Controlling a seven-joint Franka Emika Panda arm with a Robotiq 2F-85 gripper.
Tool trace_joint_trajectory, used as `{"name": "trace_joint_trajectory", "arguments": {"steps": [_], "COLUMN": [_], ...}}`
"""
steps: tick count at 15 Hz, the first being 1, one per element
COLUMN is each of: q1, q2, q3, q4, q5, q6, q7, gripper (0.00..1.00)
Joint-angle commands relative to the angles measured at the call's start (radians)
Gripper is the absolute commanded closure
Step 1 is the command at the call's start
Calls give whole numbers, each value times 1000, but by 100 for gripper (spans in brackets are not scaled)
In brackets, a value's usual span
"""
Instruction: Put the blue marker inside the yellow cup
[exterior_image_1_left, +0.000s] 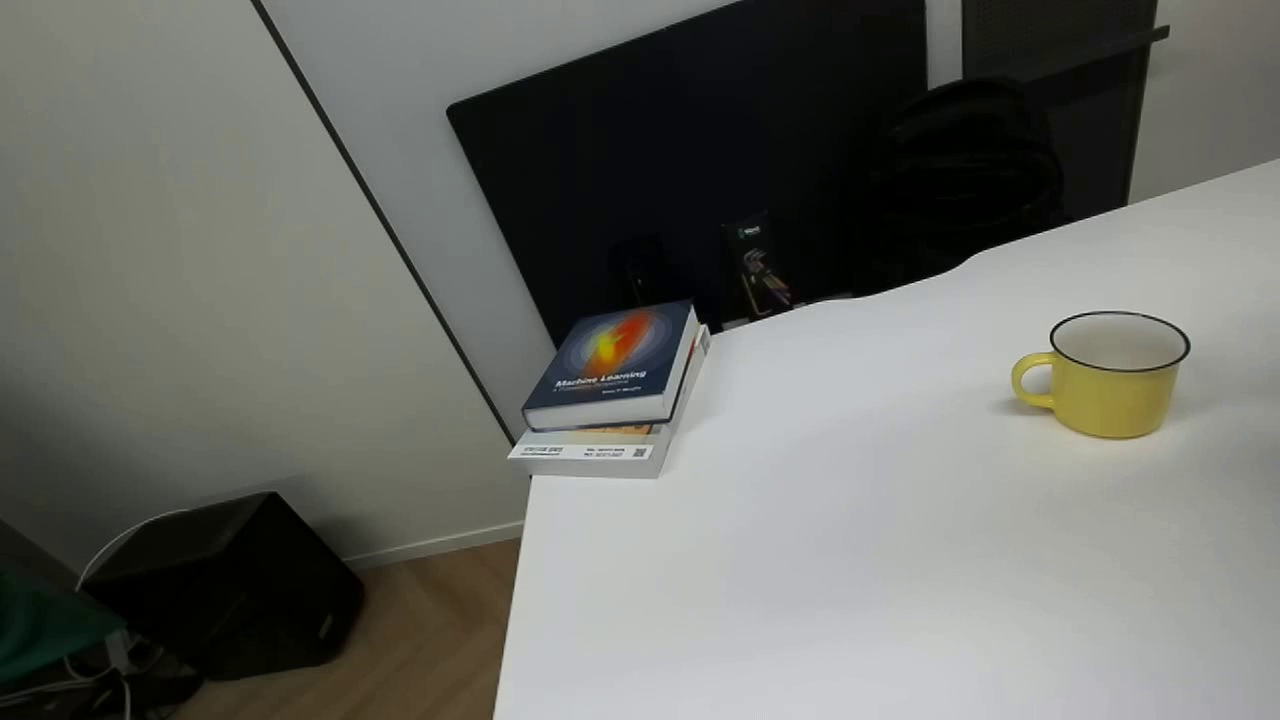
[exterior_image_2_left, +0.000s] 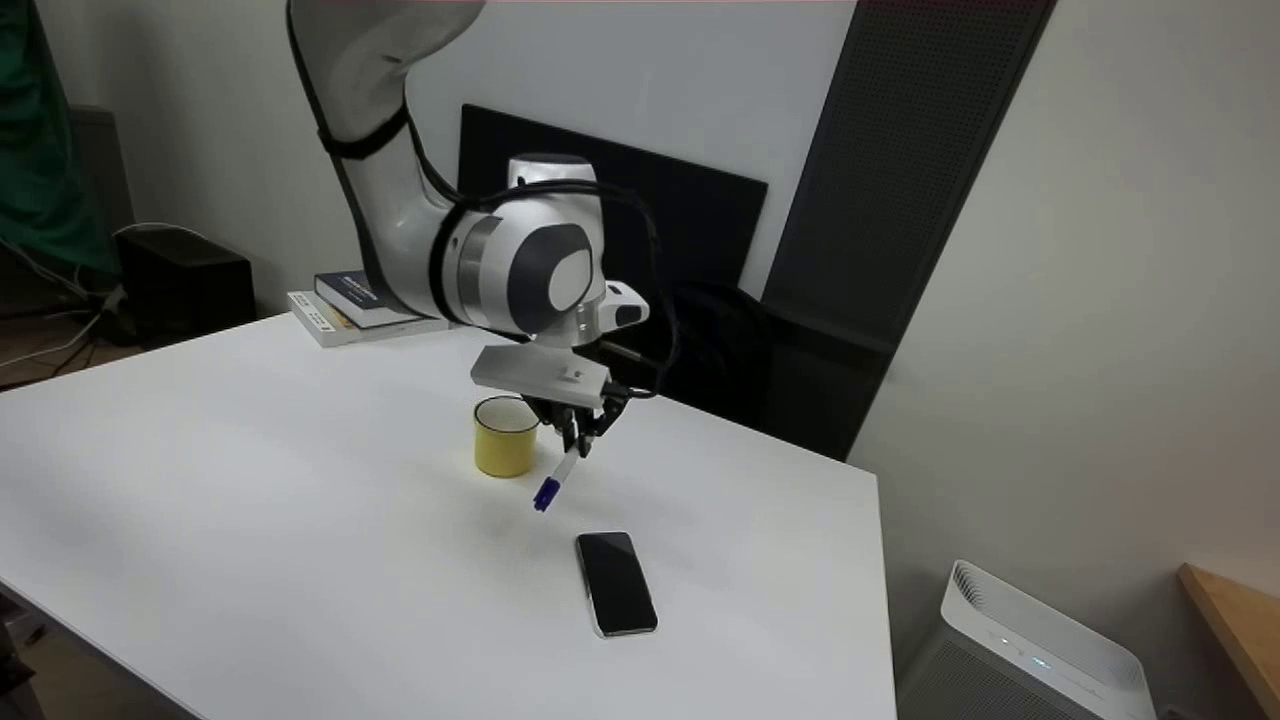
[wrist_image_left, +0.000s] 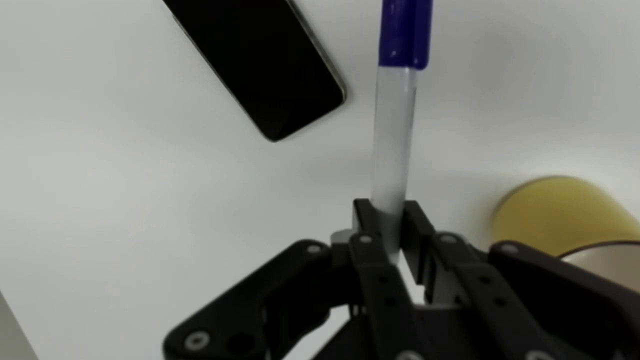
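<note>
Handle loop (exterior_image_1_left: 1018, 380) of yellow cup (exterior_image_1_left: 1112, 402) is showing only in an exterior view. Fingers (wrist_image_left: 418, 231), nearly together, are pinching slim, blue-capped marker (wrist_image_left: 395, 135).

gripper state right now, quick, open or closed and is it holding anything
Gripper: closed, holding the blue marker.

Pale walls (exterior_image_2_left: 1080, 260), dark perforated panel (exterior_image_2_left: 900, 170), white worktop (exterior_image_2_left: 300, 500), brown wood-patterned floor (exterior_image_1_left: 440, 615), green cloth (exterior_image_2_left: 45, 170), black box (exterior_image_1_left: 250, 590), white vented appliance (exterior_image_2_left: 1035, 645)
</note>
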Motion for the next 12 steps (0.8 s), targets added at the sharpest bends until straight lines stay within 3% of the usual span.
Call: {"name": "trace_joint_trajectory", "arguments": {"steps": [1, 7, 12], "q1": [68, 204, 266], "q2": [-34, -21, 17], "q3": [-59, -168, -190], "q4": [11, 49, 92], "q5": [-37, -3, 53], "q6": [45, 184, 286], "q7": [124, 243, 291], "gripper": [96, 96, 96]}}
